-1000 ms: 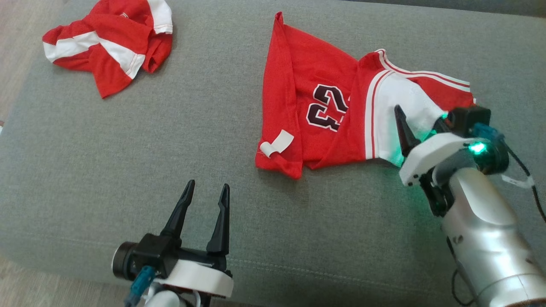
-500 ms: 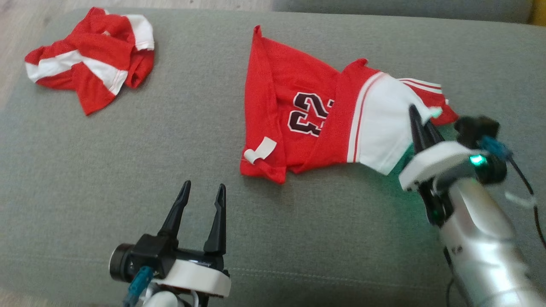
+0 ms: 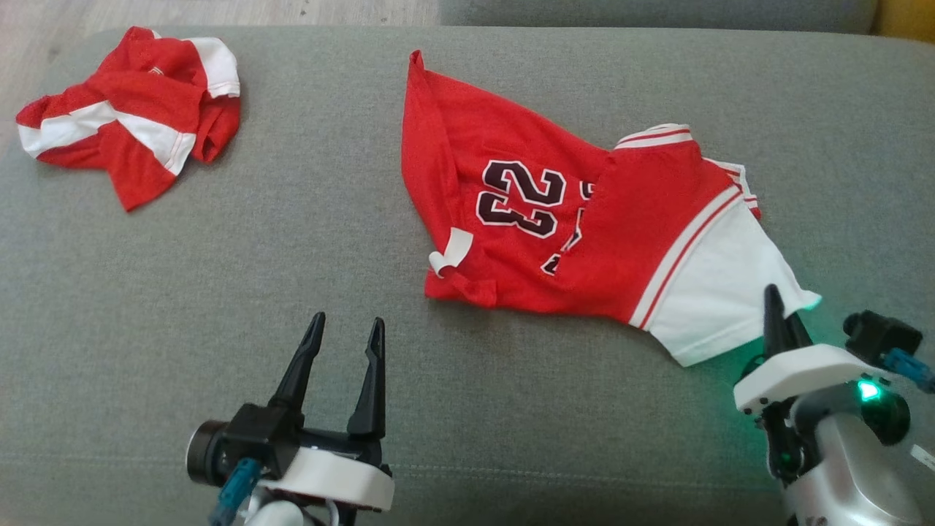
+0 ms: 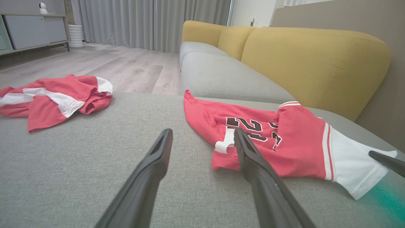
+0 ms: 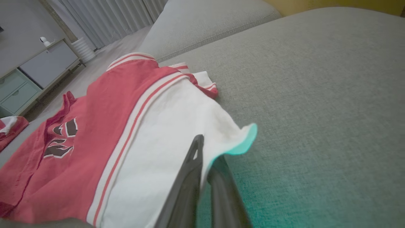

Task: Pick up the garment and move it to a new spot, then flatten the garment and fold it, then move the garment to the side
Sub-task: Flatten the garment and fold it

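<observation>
One jersey (image 3: 584, 248) corner pinched in right gripper (image 3: 773, 301).

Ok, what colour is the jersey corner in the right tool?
White, on the red number-23 jersey; best seen in the right wrist view.

A wide grey cushion (image 3: 219, 329) with a coarse weave takes up the near part of the room. Towards its far left corner lies a crumpled red-and-white cloth (image 3: 124, 124), bunched into a loose heap. Beyond the cushion is a sofa with a grey seat (image 4: 221, 76) and a plump yellow back (image 4: 310, 60). A pale wooden floor (image 4: 126, 66) runs to long grey curtains (image 4: 152, 22). By the left wall is a low cabinet (image 4: 34, 31) with a small white camera (image 4: 42, 7) on top and a white ribbed cylinder (image 4: 76, 35) on the floor beside it.
</observation>
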